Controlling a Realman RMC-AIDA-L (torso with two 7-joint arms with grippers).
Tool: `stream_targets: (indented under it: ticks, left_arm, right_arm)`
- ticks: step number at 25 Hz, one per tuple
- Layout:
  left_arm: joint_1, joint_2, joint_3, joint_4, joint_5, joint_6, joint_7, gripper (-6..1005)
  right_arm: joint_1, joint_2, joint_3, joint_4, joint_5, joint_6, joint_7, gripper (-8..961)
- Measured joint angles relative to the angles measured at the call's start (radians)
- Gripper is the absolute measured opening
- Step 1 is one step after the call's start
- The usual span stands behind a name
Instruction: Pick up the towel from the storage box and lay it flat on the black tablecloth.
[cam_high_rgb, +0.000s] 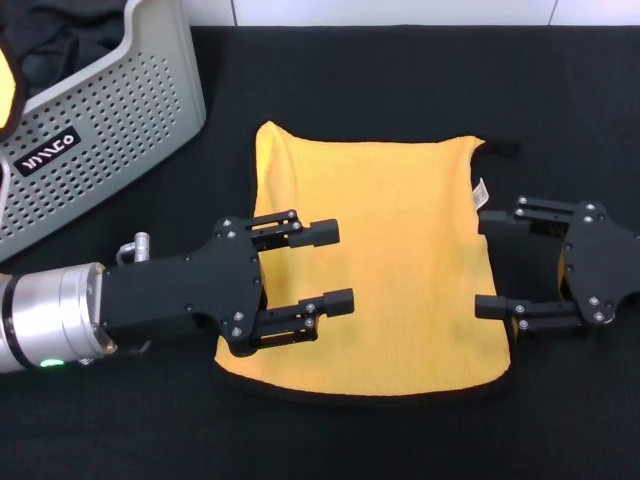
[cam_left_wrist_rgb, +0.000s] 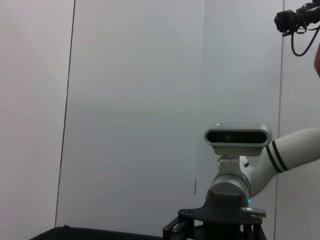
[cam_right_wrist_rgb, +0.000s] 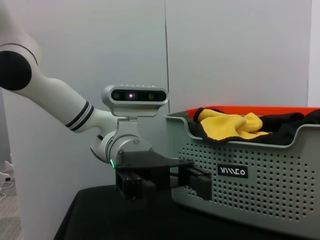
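Observation:
The towel (cam_high_rgb: 385, 260) lies spread out, yellow-orange side up, on the black tablecloth (cam_high_rgb: 400, 80), with its black trim at the edges and a small white tag (cam_high_rgb: 480, 190) near its far right corner. My left gripper (cam_high_rgb: 342, 266) is open and empty over the towel's left part. My right gripper (cam_high_rgb: 481, 265) is open and empty at the towel's right edge. The storage box (cam_high_rgb: 110, 120) stands at the far left and also shows in the right wrist view (cam_right_wrist_rgb: 250, 175).
Inside the box lie a black garment (cam_high_rgb: 60, 40) and another yellow cloth with black trim (cam_right_wrist_rgb: 230, 125). The right wrist view shows my left gripper (cam_right_wrist_rgb: 195, 182) in front of the box. A white wall runs behind the table.

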Motion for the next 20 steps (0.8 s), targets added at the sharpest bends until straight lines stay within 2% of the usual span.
stream_targets:
  ticks: [20]
  left_arm:
    - [0.003,-0.001,0.001,-0.005,0.003,0.0,-0.006,638]
  right_arm:
    - [0.007,0.013,-0.003,-0.002,-0.026,0.002,0.0,795]
